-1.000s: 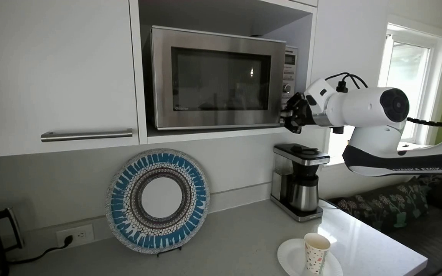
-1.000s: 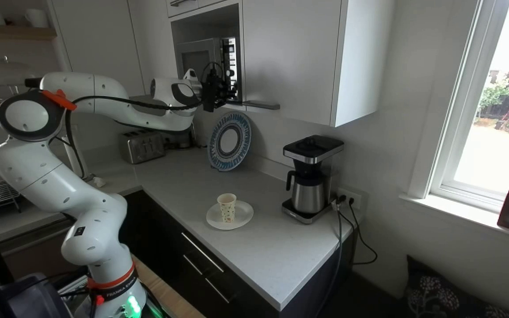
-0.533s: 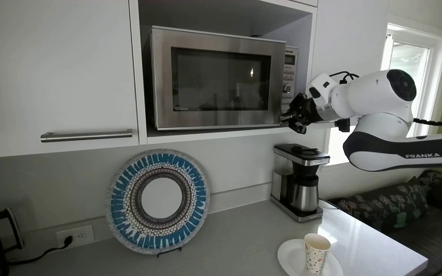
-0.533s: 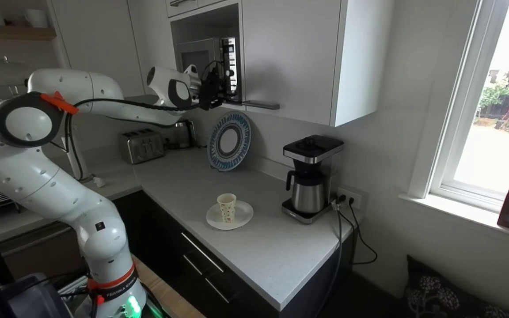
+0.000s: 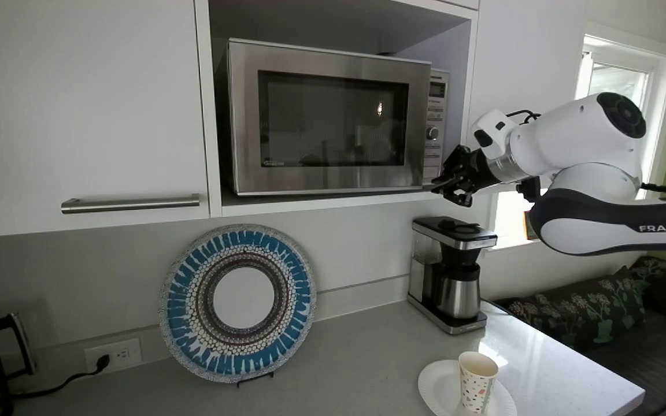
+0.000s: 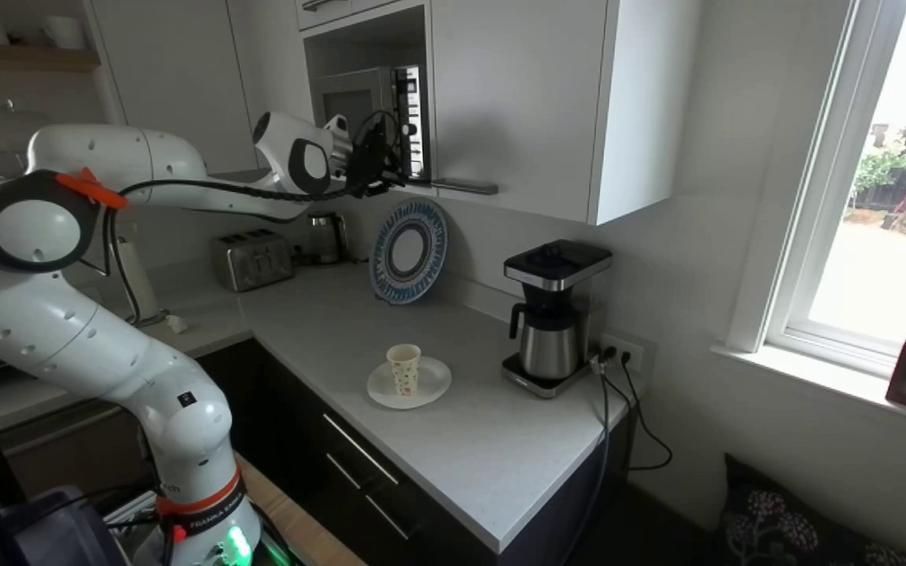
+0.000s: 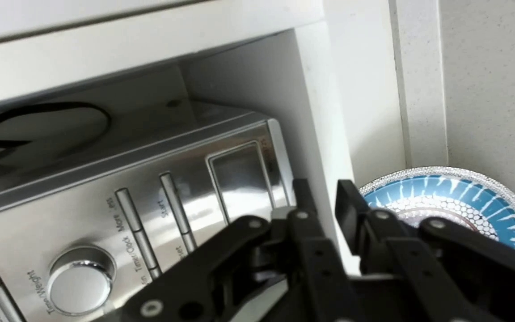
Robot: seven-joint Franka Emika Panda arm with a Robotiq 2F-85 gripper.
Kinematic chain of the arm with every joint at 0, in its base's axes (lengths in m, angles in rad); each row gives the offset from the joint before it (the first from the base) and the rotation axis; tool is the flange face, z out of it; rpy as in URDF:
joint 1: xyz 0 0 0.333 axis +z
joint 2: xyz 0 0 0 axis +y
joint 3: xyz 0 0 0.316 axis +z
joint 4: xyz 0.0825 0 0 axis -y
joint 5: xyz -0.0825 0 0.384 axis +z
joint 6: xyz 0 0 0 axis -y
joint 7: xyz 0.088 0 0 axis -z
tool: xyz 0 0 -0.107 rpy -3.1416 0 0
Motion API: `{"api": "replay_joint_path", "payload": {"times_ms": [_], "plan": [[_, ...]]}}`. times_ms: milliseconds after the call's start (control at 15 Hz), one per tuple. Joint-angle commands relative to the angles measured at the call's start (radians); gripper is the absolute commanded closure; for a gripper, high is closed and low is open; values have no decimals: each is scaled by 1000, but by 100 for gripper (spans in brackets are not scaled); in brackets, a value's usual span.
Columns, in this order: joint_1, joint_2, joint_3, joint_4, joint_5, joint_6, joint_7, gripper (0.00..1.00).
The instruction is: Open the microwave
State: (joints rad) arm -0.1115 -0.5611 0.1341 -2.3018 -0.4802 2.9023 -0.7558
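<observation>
robotiq gripper: jaws parted by a narrow gap with nothing seen between the fingers — so not gripping anything.
microwave door: in an exterior view it spreads left and upward from the fingertips, its free lower corner just beside them; contact can't be told. that edge runs upright and seems to stand proud of the control panel — probably ajar. the coming move likely turns on hooking a finger behind it and swinging outward.
franka arm: elbow bent high, forearm near level, wrist angled so the gripper points slightly down.
control panel: beyond the fingers in the wrist view; its rectangular key may be the door release.
stainless-steel microwave: long axis sideways, set in the white cabinet niche.
decorative round plate: on edge, well below.
</observation>
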Motion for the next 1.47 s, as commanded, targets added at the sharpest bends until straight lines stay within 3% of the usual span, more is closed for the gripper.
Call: {"api": "replay_joint_path", "payload": {"times_ms": [0,267,467,867,1267,1333,1400], "plan": [[17,-47,-15,49,-25,-188,35,53],[69,-80,-51,135,18,-437,23,53],[153,-71,-93,193,112,-564,24,53],[246,-43,-150,257,293,-641,103,53],[251,-18,-147,285,344,-623,201,53],[251,-30,-154,270,318,-618,172,78],[252,-27,-153,273,319,-618,184,78]]}}
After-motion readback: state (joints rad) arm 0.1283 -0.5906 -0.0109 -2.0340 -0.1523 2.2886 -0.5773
